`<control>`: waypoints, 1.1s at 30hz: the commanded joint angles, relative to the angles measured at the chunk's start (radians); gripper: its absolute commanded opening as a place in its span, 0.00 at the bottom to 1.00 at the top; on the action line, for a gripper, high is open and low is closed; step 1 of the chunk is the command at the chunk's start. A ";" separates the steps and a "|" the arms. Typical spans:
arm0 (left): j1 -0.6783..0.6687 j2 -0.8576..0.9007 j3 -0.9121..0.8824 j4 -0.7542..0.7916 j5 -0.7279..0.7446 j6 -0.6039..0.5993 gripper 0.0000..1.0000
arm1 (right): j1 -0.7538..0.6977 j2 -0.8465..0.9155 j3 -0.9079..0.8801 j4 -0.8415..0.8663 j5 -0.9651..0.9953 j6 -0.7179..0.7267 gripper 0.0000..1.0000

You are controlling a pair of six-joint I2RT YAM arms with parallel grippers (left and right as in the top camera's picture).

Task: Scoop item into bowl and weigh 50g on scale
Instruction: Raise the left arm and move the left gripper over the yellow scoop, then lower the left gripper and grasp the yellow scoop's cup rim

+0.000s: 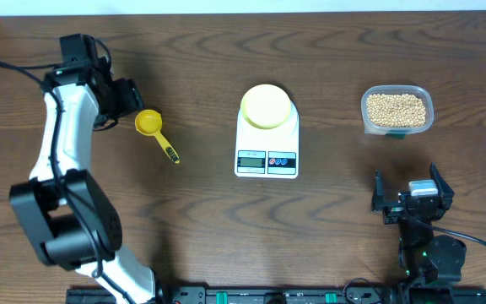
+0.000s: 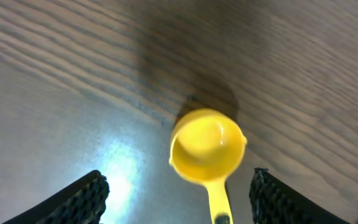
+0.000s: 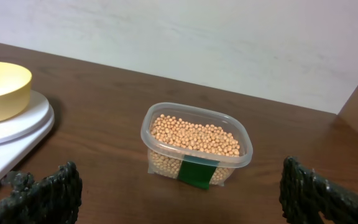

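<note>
Spread left fingers (image 2: 82, 198) hover above the ungripped scoop (image 2: 205, 146) near the desk's (image 1: 192, 219) left edge; right fingers (image 3: 45, 196) hang open. Nothing scooped yet: beans (image 1: 396, 107) sit in the tub (image 1: 427, 119) by the far right corner, the bowl (image 1: 266, 105) empty on the scale (image 1: 267, 142).

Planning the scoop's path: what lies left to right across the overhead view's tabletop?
Bright yellow plastic scoop → white rectangular digital scale carrying the small pale yellow bowl → clear rectangular plastic tub of small tan beans.
</note>
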 commanded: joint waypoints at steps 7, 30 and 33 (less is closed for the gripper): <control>0.002 0.093 -0.003 0.070 -0.003 -0.032 0.71 | 0.007 -0.005 -0.002 -0.004 0.007 0.014 0.99; 0.001 0.108 -0.003 0.051 -0.004 -0.039 0.71 | 0.007 -0.005 -0.002 -0.004 0.007 0.014 0.99; 0.001 0.108 -0.006 0.039 -0.003 -0.039 0.71 | 0.007 -0.005 -0.002 -0.004 0.007 0.014 0.99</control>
